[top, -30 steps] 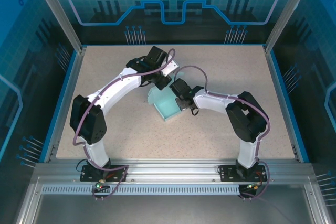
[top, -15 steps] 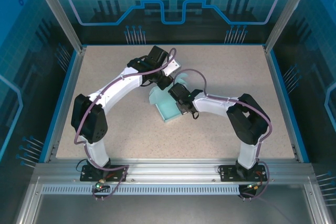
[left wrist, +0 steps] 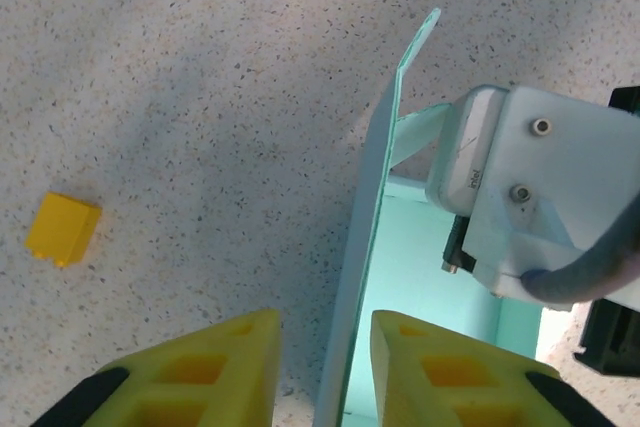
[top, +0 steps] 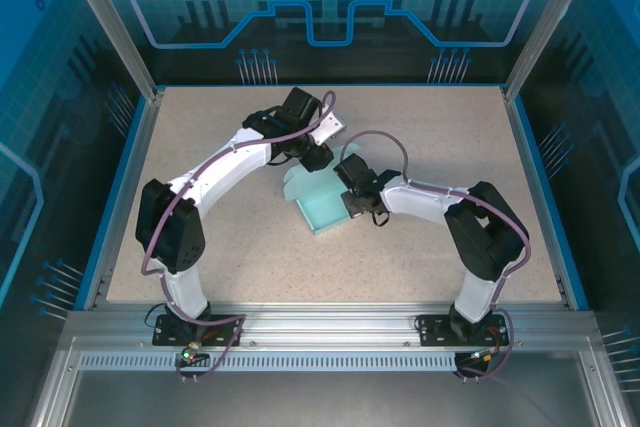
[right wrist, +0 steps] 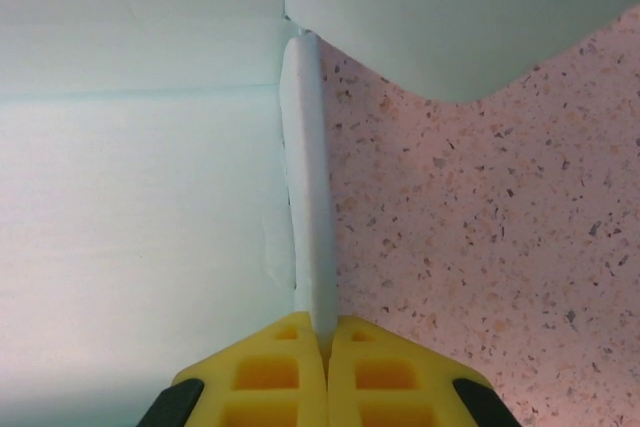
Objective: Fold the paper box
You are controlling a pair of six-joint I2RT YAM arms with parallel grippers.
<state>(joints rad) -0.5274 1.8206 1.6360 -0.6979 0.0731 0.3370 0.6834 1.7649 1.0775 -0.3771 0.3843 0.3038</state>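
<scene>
1. A small squarish yellow block (left wrist: 62, 229) lay on the speckled table (top: 230, 267), well apart from the work and to its left.
2. The left gripper (left wrist: 322, 372) stood with its ribbed yellow fingers parted. They straddled an upright flap (left wrist: 368, 237) with a gap on either side and did not pinch it.
3. The box (top: 322, 209) sat mid-table between the two grippers. It was light blue, matte thin card, part-formed, with a flat floor, rising walls and a rounded flap end.
4. The right gripper (right wrist: 325, 342) was clamped on a thin wall edge of the box, its fingers pressed together with the card between them.
5. The likely risks:
   - Card this thin could buckle or crease off its fold line if the right arm pulled askew.
   - The unheld flap could spring out from between the left fingers before they closed.
   - The light box could skid on the smooth table, because only one pinch anchored it.
   - Too hard a tug at that edge might tear it.
</scene>
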